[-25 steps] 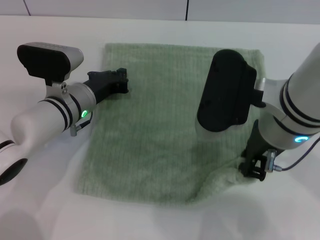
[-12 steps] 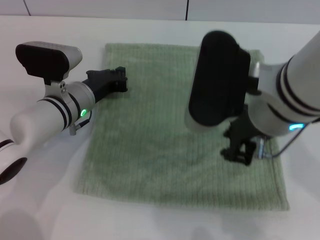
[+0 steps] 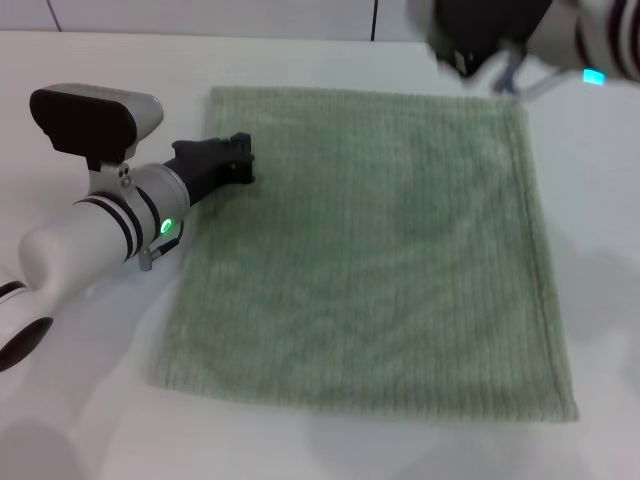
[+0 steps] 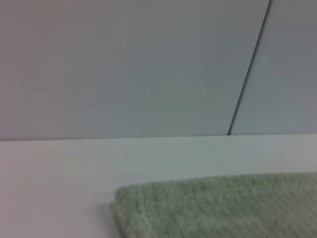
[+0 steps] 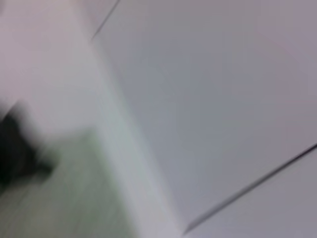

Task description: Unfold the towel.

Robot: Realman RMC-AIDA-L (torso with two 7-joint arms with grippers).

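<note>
Towel (image 3: 370,250) flat on table (image 3: 100,400) — left gripper (image 3: 240,160) at edge

The left arm reached in from 8 o'clock, its left gripper (image 3: 238,160) pointing toward 2 o'clock, low near the surface. The right arm (image 3: 560,30) sat raised at 1 o'clock.

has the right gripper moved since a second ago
Yes. The right gripper has gone from the towel's near right corner up to its far edge, at the head view's top. The left gripper rests on the left edge, near the far left corner.
</note>
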